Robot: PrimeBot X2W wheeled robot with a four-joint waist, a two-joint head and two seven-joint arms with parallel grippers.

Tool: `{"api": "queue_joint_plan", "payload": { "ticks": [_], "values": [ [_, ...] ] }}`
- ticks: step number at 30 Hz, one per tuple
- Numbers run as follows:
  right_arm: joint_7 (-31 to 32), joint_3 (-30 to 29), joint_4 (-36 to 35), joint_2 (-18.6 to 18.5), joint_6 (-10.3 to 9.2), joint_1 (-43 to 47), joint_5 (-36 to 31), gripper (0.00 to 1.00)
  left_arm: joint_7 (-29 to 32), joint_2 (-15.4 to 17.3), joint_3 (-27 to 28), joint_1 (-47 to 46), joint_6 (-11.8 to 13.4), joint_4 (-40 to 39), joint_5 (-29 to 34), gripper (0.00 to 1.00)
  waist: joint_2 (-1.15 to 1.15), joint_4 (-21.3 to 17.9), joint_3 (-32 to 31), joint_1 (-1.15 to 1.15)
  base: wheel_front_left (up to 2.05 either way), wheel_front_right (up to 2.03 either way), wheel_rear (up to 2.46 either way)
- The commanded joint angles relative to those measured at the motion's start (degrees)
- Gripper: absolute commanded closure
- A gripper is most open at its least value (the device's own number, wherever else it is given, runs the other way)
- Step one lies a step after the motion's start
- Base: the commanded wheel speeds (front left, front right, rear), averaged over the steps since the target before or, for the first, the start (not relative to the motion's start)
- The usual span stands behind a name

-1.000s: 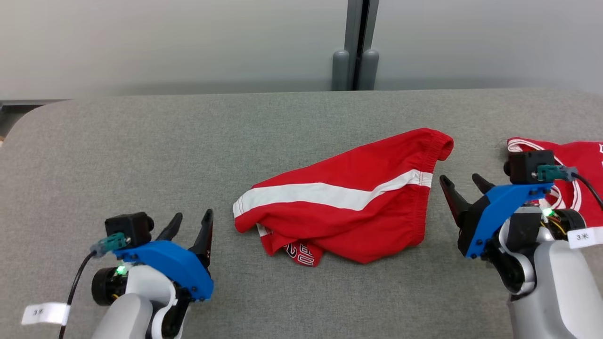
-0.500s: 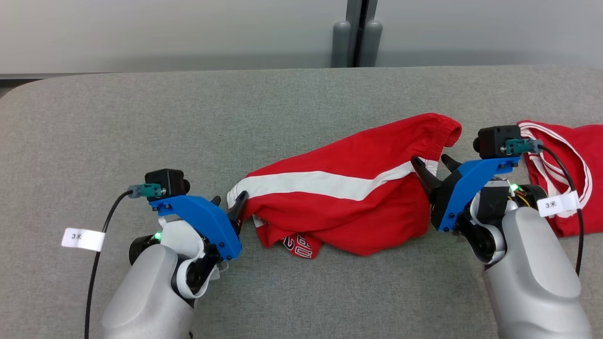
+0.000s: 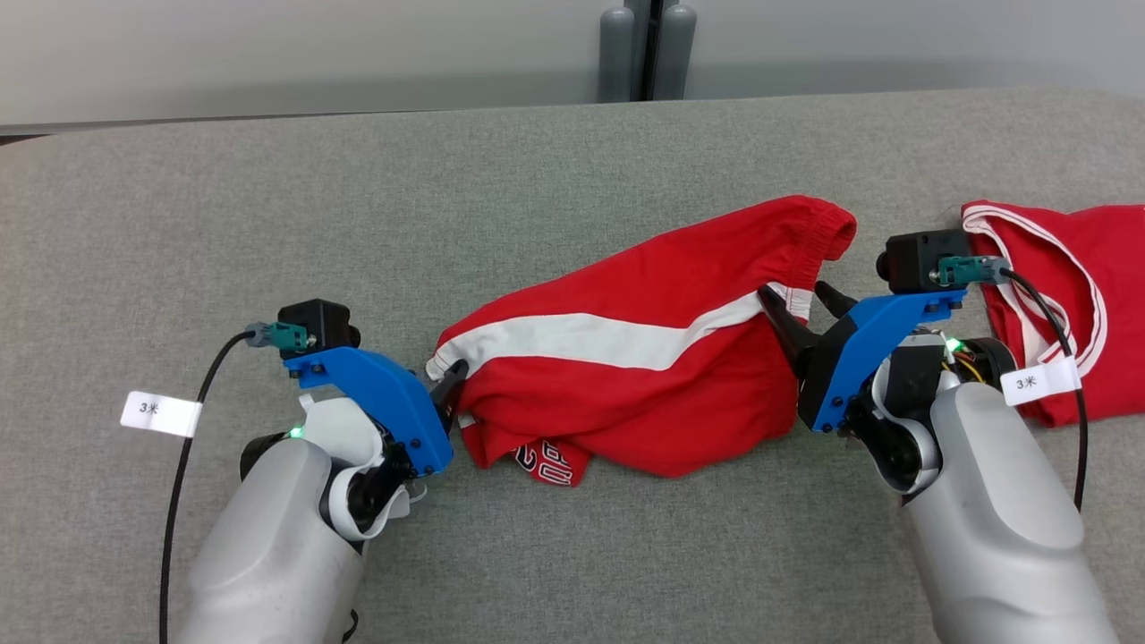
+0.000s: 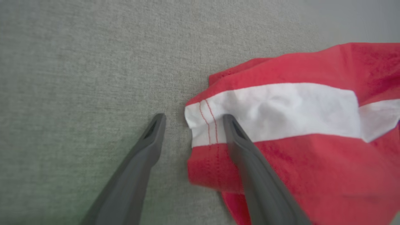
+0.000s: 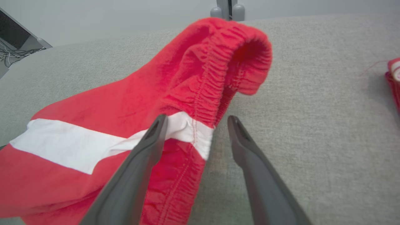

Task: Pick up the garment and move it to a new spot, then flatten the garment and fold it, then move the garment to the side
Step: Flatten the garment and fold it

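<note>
One striped garment (image 3: 644, 394), second red garment (image 3: 1118, 259) beside right gripper (image 3: 794, 289)

Grey table (image 3: 268, 224): red shorts (image 3: 662, 376), jersey (image 3: 1118, 268)

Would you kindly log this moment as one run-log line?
phase: pre-grasp | left gripper: open, straddling shorts hem | right gripper: open, straddling waistband | shorts: crumpled on table

The garment (image 3: 626, 376) lies midway across the table (image 3: 268, 197). The left gripper (image 3: 445, 376) straddles its left edge and the right gripper (image 3: 794, 291) its right edge. A second garment (image 3: 1073, 295) lies further right, apart from the first. Two posts (image 3: 646, 49) stand behind the table.
</note>
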Motion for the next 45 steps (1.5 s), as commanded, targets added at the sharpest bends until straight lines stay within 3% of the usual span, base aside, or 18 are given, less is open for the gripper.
{"api": "queue_joint_plan", "payload": {
  "ticks": [1, 11, 12, 13, 14, 15, 20, 29, 34, 37, 40, 43, 45],
  "values": [
    [-0.21, -0.03, 0.06, -0.02, 0.03, -1.01, 0.37, 0.0, 0.08, -0.21, -0.07, -0.88, -0.14, 0.35, 0.04, 0.0, 0.0, 0.03, 0.32, 0.0, 0.0, 0.0, 0.0],
    [-0.86, 0.18, -0.91, -0.02, 0.03, -1.53, 1.05, 0.0, 4.4, -0.79, -3.36, -1.27, -0.18, 2.4, 0.91, 0.0, 0.0, 0.15, 1.76, 0.0, 0.0, 0.0, 0.0],
    [-0.86, 0.08, -0.97, -0.02, 0.03, -1.56, 0.99, 0.0, 4.68, -0.88, -3.6, -1.29, -0.24, 2.45, 0.92, 0.12, 0.0, 0.17, 1.83, 0.0, 0.0, 0.0, 0.0],
    [-0.86, 0.01, -1.03, -0.01, 0.03, -1.58, 0.91, 0.0, 4.74, -0.94, -3.87, -1.36, -0.39, 2.36, 1.03, 0.37, 0.0, 0.18, 1.86, 0.0, 0.0, 0.0, 0.0],
    [-0.86, -0.08, -1.1, -0.01, 0.03, -1.59, 0.84, 0.0, 4.7, -1.02, -4.02, -1.36, -0.67, 2.02, 0.99, 0.75, 0.0, 0.2, 1.87, 0.0, 0.0, 0.0, 0.0],
    [-0.83, -0.12, -1.14, -0.02, 0.03, -1.56, 0.75, 0.0, 4.22, -1.04, -4.01, -1.37, -0.93, 1.58, 0.91, 1.0, 0.0, 0.23, 1.86, 0.0, 0.0, 0.0, 0.0],
    [-0.74, 0.12, -1.66, -0.01, 0.03, -1.03, 0.59, 0.0, -1.16, 0.7, -3.56, -1.48, -1.37, -1.39, 2.32, 1.0, 0.0, 0.56, 1.72, 0.0, 0.0, 0.0, 0.0],
    [-1.83, -1.35, -4.3, -0.02, 0.02, 1.91, -0.67, 0.0, -14.24, 1.8, -3.11, 4.01, 0.71, -10.84, 5.87, 1.0, 0.0, 2.11, 3.02, 0.0, 0.0, 0.0, 0.0],
    [-1.54, -2.49, -4.83, -0.01, 0.03, 2.66, -1.69, 0.0, -17.0, 2.28, -3.19, 7.4, 1.66, -16.06, 6.43, 1.0, 0.0, 2.71, 3.61, 0.0, 0.0, 0.0, 0.0],
    [-1.21, -2.83, -5.06, -0.02, 0.03, 3.29, -1.26, 0.14, -16.72, 2.58, -3.4, 8.41, 2.2, -18.32, 6.54, 1.0, 0.0, 2.98, 3.67, 0.0, 0.0, 0.0, 0.0],
    [-0.68, -2.83, -6.06, -0.02, 0.03, 4.51, -0.95, 0.19, -16.34, 2.77, -3.41, 8.98, 2.77, -19.95, 6.43, 1.0, 0.0, 3.01, 3.39, 0.0, 0.0, 0.0, 0.0],
    [-0.16, -2.82, -7.77, -0.02, 0.03, 6.19, -0.15, 0.39, -15.96, 3.1, -3.29, 9.52, 3.31, -21.08, 6.24, 1.0, 0.0, 2.66, 2.88, 0.0, 0.0, 0.0, 0.0],
    [-0.12, -2.78, -8.39, -0.02, 0.03, 6.84, 0.06, 0.36, -15.85, 3.18, -3.25, 9.69, 3.48, -21.42, 6.11, 1.0, 0.0, 2.47, 2.67, 0.0, 0.0, 0.0, 0.0]
  ]
}}
